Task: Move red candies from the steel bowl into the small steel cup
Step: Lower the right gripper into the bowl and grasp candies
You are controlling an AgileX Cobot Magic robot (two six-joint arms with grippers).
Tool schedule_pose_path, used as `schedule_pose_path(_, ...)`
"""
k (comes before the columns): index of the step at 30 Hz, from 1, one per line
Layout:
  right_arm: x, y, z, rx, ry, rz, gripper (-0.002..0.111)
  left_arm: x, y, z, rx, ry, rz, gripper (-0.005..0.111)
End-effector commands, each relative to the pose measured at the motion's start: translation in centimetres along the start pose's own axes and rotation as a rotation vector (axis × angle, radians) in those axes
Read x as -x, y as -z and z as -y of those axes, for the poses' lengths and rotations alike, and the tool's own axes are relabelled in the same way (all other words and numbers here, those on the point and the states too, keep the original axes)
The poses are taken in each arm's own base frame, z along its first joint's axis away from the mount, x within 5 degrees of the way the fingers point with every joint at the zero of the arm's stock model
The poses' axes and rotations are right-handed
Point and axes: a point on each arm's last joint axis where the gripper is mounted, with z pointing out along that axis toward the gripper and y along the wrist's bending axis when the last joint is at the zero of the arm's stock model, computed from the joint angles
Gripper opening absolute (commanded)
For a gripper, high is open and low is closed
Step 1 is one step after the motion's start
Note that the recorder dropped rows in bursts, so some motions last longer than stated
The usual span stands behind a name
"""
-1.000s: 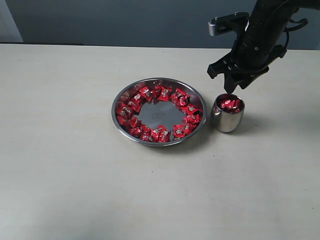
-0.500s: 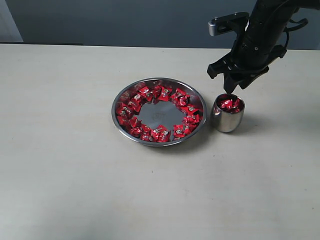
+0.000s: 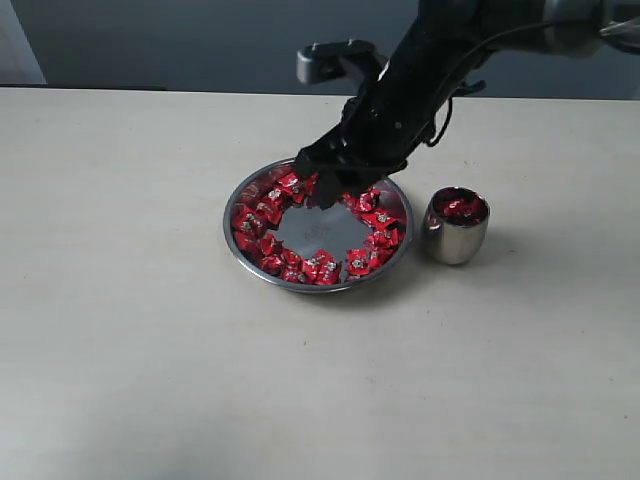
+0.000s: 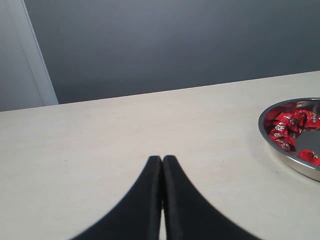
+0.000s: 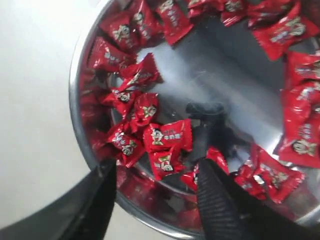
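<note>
The steel bowl (image 3: 303,285) lies mid-table with red candies (image 3: 268,205) ringed round its bare centre. My right gripper (image 3: 328,192) hangs open well above the bowl's far side. In the right wrist view its fingers straddle the bowl's rim (image 5: 77,110), with the right gripper (image 5: 156,172) well above red candies (image 5: 167,136) and holding nothing. The small steel cup (image 3: 456,235) stands right of the bowl with red candies (image 3: 460,207) heaped to its brim. My left gripper (image 4: 162,161) is shut and empty above bare table, left of the bowl (image 4: 280,150).
The pale tabletop (image 3: 150,350) stretches wide around the bowl and cup. A dark wall (image 3: 200,40) runs behind the table's far edge. The right arm (image 3: 430,60) slants down from the upper right, passing above the gap between bowl and cup.
My right gripper has swung left from above the cup to the bowl's far side. The cup, bowl and candies have stayed put.
</note>
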Motion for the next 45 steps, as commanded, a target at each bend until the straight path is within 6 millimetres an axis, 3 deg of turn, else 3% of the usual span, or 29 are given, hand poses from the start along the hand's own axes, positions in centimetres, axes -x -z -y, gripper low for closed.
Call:
schedule_pose_path(1,-0.2,-2.9,-0.5,0.01,0.035,-0.049,0.056,0.0,0.0,0.1,-0.008,0.007,0.009,0.0)
schedule_pose_path(7,-0.7,-6.3,0.2,0.01,0.02,-0.097,0.055,0.0,0.0,0.1,-0.008,0.007,0.009,0.0)
schedule_pose_path(15,-1.2,-8.3,1.2,-0.032,0.046,-0.139,0.055,0.0,0.0,0.1,-0.008,0.007,0.009,0.0)
schedule_pose_path(26,-1.5,-8.3,1.2,-0.031,0.053,-0.171,0.055,0.0,0.0,0.1,-0.008,0.007,0.009,0.0)
schedule_pose_path(29,-1.7,-8.3,1.2,-0.024,0.053,-0.188,0.047,0.0,0.0,0.1,-0.008,0.007,0.009,0.0)
schedule_pose_path(37,-1.6,-8.2,1.2,-0.026,0.053,-0.18,0.0,0.0,0.0,0.1,-0.008,0.007,0.009,0.0)
schedule_pose_path(45,-0.6,-7.4,1.0,-0.04,0.063,-0.121,-0.001,0.0,0.0,0.1,-0.008,0.007,0.009,0.0)
